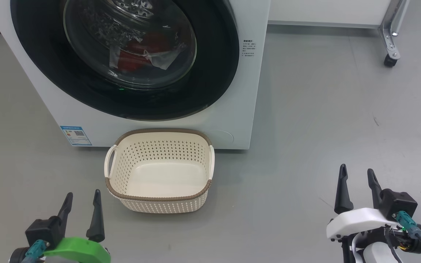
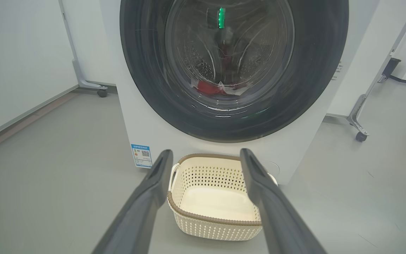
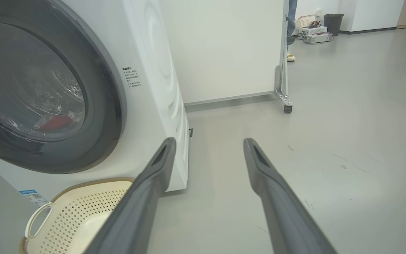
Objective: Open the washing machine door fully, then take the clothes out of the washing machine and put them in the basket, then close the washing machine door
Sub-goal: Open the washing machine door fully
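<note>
Nothing of the task looks begun: the opening step is the one in hand. The large round washing machine door (image 1: 124, 44), a wide glossy black rim around a bulging clear glass bowl, fills the upper left and centre of the head view and sits shut, flush against the big white front-loading washing machine (image 1: 246, 91). Through the glass, low in the perforated steel drum, lie the clothes (image 1: 141, 54): red fabric with a paler, whitish piece draped beside it (reflections blur the detail, so no lettering can be made out).

The small cream plastic basket with perforated sides and a brown woven-look rim (image 1: 159, 130) stands empty at lower centre, on the grey floor just in front of the machine's base and below the door.

The left gripper (image 1: 83, 193) at lower left and the right gripper (image 1: 356, 168) at lower right both have their long dark fingers spread, released and grasping nothing, each well apart from the door.

As I judge it, the next move calls for one arm to rise to the rim's edge and find a purchase there; no handle or recess is visible, so which side swings out I cannot tell. The glossy rim may be slippery under the fingertips.
</note>
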